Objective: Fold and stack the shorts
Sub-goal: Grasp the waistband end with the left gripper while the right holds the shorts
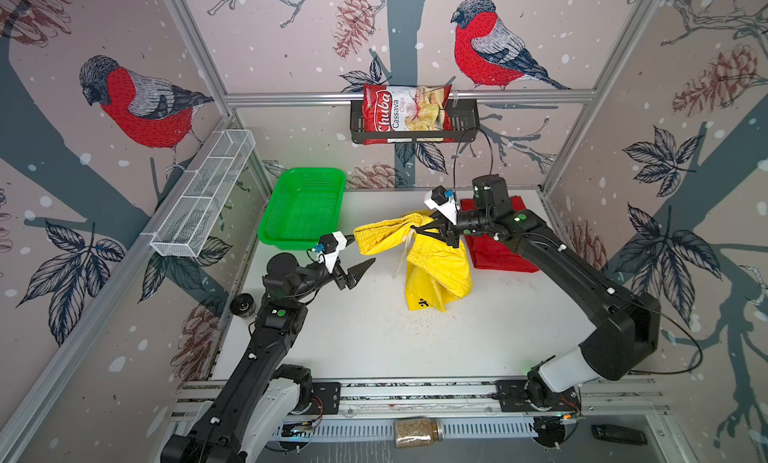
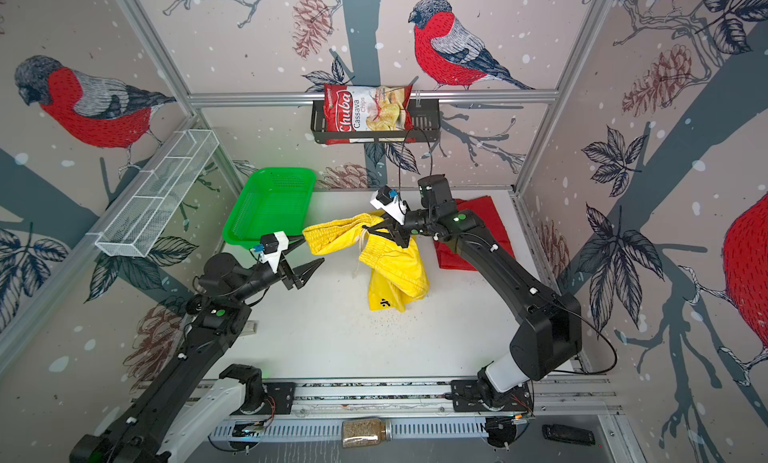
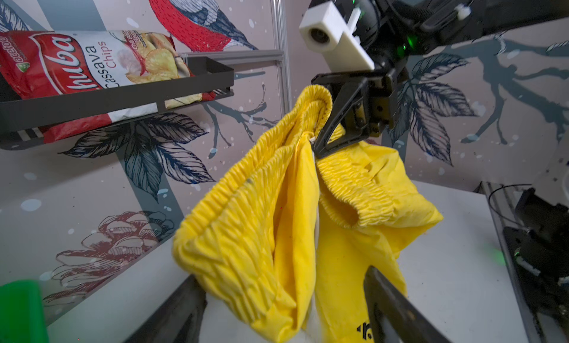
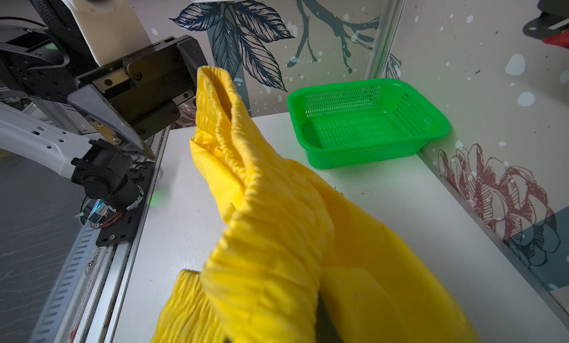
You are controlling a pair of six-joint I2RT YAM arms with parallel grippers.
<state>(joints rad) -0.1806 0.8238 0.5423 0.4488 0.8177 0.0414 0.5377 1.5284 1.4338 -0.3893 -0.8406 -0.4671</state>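
Yellow shorts (image 1: 436, 265): thin, smooth cloth with a tightly ribbed elastic waistband, held up off the table (image 1: 374, 336) around its middle. The waistband is stretched into a long gathered loop running leftward in both top views. The legs hang crumpled below it, with the lower hem touching the tabletop and a small black logo (image 1: 424, 303) near that hem. A pale drawstring (image 1: 405, 249) dangles from the front of the waist. The right gripper (image 1: 417, 229), with black, wedge-shaped fingers, is clenched on the waistband beside the drawstring hole. The left wrist view shows the ribbed cloth pinched at the right gripper's fingertips (image 3: 318, 146). The left gripper (image 1: 365, 251) is released, its jaws spread wide on either side of the waistband's free end and not pressing the cloth. Red shorts (image 1: 490, 257): a flat, roughly rectangular fold lying on the table at the far right, partly under the right arm. The table is matte white, speckled with fine dark crumbs near the yellow hem. A green perforated plastic basket (image 1: 270, 228), rectangular with rounded corners, stands at the far left corner. On the back wall a black metal rack (image 1: 465, 120) holds a glossy red-and-white chip bag (image 1: 405, 112). A white wire-mesh shelf (image 1: 203, 199) hangs on the left wall.
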